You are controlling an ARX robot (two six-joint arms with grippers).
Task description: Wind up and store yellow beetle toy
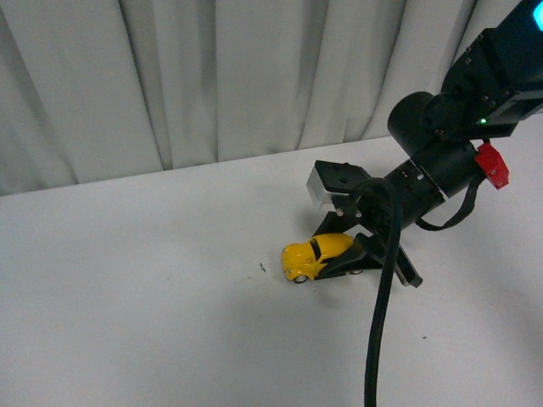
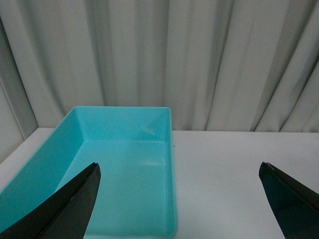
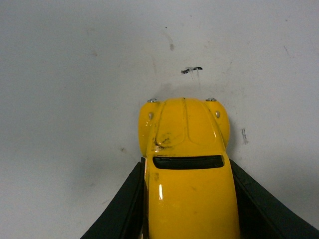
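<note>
The yellow beetle toy point(image 1: 312, 257) sits on the white table right of centre in the front view, its wheels on the surface. My right gripper point(image 1: 344, 259) is shut on its rear half, black fingers on both sides. In the right wrist view the toy point(image 3: 187, 169) fills the lower middle, its dark window showing, squeezed between the fingers point(image 3: 124, 209). My left gripper point(image 2: 179, 172) is open and empty, and its black fingertips point(image 2: 79, 191) frame a turquoise bin point(image 2: 172, 149). The left arm is out of the front view.
The turquoise bin is empty and stands on the white table against grey curtains point(image 2: 199, 59). A small dark scuff point(image 1: 262, 268) marks the table left of the toy. The right arm's black cable point(image 1: 382, 322) hangs down in front.
</note>
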